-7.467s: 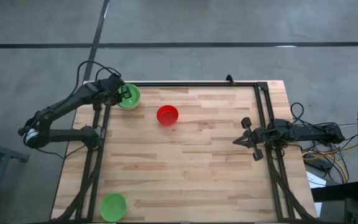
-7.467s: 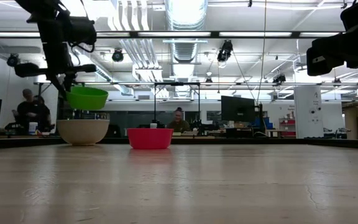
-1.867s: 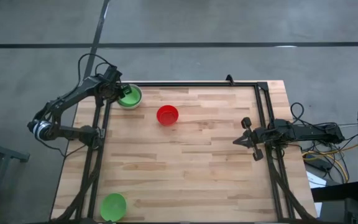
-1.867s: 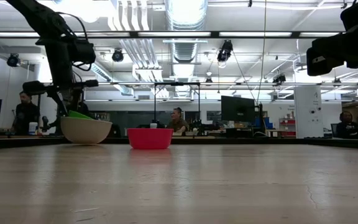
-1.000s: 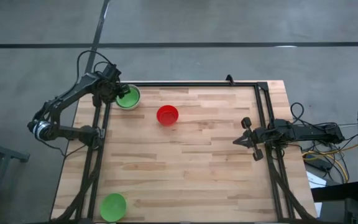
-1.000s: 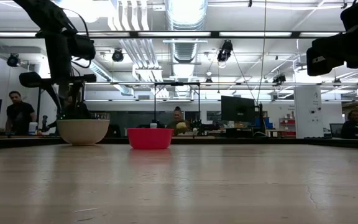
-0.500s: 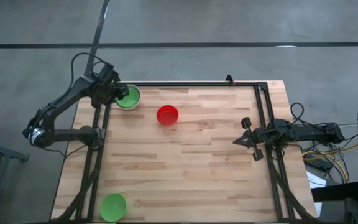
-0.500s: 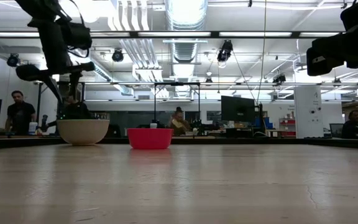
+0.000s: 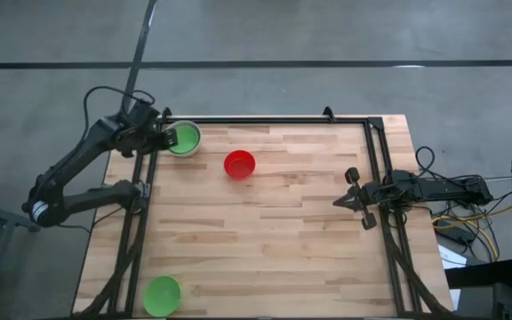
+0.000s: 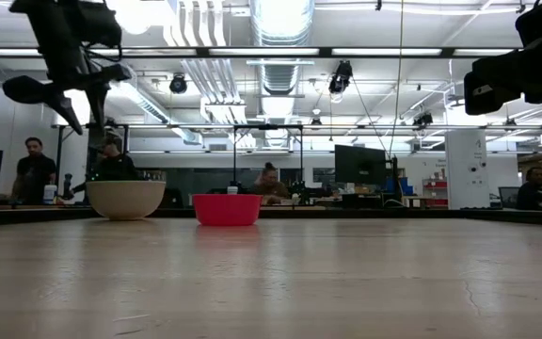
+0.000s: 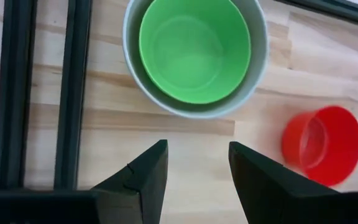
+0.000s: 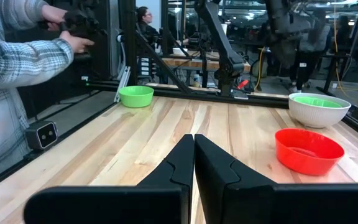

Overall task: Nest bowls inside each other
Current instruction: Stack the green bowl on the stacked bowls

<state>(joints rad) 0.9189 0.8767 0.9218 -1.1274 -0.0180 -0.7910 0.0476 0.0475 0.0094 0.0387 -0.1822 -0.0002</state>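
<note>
Bowls sit in three spots on a wooden table [image 9: 274, 231] fenced by a black frame [image 9: 265, 120]. At the far left corner, a green bowl [image 11: 194, 56] rests inside a grey-white bowl [image 11: 260, 68], its rim sitting below the outer rim. The left gripper [image 9: 160, 138] hovers just beside this pair, above the table's left edge, its fingers [image 11: 145, 180] spread apart and holding nothing. A red bowl [image 9: 239, 164] stands alone on the table close to the nested pair, upright and apart from it. Another green bowl [image 9: 161, 295] sits alone at the near left corner, well apart from the others. The right gripper [image 9: 352, 200] lies at the table's right edge, its fingers [image 12: 182, 165] pressed together with nothing between them. In the right wrist view, a person in a plaid sleeve [image 12: 17, 62] stands beside the table. From table height, the left arm hangs above the grey-white bowl, with people visible in the room beyond.
</note>
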